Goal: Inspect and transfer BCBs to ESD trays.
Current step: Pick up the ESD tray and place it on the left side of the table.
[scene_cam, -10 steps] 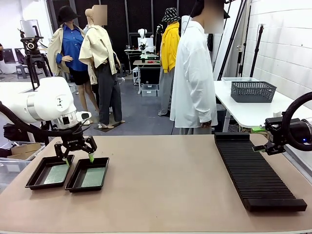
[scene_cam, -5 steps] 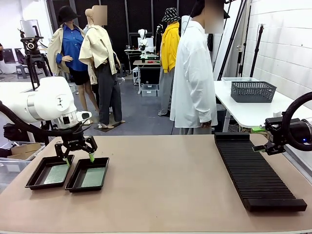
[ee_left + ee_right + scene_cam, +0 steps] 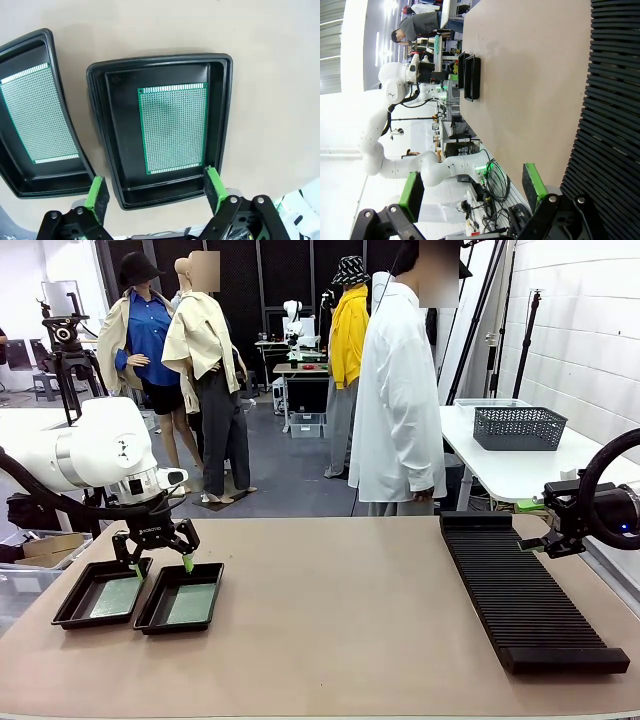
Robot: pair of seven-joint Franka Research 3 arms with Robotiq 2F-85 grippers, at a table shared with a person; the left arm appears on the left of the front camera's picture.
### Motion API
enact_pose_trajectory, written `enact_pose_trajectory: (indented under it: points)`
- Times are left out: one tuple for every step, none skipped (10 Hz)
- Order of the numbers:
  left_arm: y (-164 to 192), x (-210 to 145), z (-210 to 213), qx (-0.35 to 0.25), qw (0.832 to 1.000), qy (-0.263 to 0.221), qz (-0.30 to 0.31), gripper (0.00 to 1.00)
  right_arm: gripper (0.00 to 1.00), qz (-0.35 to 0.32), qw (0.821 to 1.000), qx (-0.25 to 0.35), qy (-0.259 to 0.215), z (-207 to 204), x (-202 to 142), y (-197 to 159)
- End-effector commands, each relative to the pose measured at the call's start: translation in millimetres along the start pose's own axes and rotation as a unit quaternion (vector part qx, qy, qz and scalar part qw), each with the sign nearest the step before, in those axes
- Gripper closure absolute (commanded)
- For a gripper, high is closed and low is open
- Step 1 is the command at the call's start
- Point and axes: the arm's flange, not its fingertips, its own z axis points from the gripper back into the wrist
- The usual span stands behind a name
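- At the counter's (image 3: 330, 620) near-left corner, two black trays sit side by side, almost touching: the left tray (image 3: 98, 592) and the right tray (image 3: 181, 597).
- Each tray holds one green circuit board lying flat on its floor. The left wrist view shows the board in the right tray (image 3: 173, 128) in full, and the board in the left tray (image 3: 36, 113) partly cut off by the picture edge.
- The left gripper (image 3: 160, 566) hangs above the near ends of the trays, fingers pointing down. Its green pads (image 3: 96, 192) stand wide apart, straddling the near end of the right tray, with nothing between them.
- The right gripper (image 3: 472, 186) is at the counter's right edge, beside the long black slotted rack (image 3: 523, 590). Its pads are spread wide and hold nothing.
- The rack lies lengthwise along the right side of the counter, well apart from the trays.
- A person in a white coat (image 3: 398, 390) stands at the far side of the counter, near the middle.
- A grey mesh basket (image 3: 518, 427) rests on a white table behind the rack.
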Motion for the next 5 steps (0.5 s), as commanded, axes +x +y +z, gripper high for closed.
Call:
enact_pose_trajectory:
  points:
    - [0.8, -0.3, 0.5, 0.001, 1.0, -0.001, 0.0, 0.0, 0.0, -0.001, 1.0, -0.002, -0.001, -0.5, -0.8, 1.1]
    - [0.8, -0.3, 0.5, 0.001, 1.0, -0.001, 0.0, 0.0, 0.0, -0.001, 1.0, -0.002, -0.001, -0.5, -0.8, 1.1]
    - [0.8, -0.3, 0.5, 0.001, 1.0, -0.001, 0.0, 0.0, 0.0, -0.001, 1.0, -0.002, -0.001, -0.5, -0.8, 1.1]
    - [0.8, -0.3, 0.5, 0.001, 1.0, -0.001, 0.0, 0.0, 0.0, -0.001, 1.0, -0.002, -0.001, -0.5, -0.8, 1.1]
    - [0.8, -0.3, 0.5, 0.001, 1.0, -0.001, 0.0, 0.0, 0.0, -0.001, 1.0, -0.002, -0.001, -0.5, -0.8, 1.1]
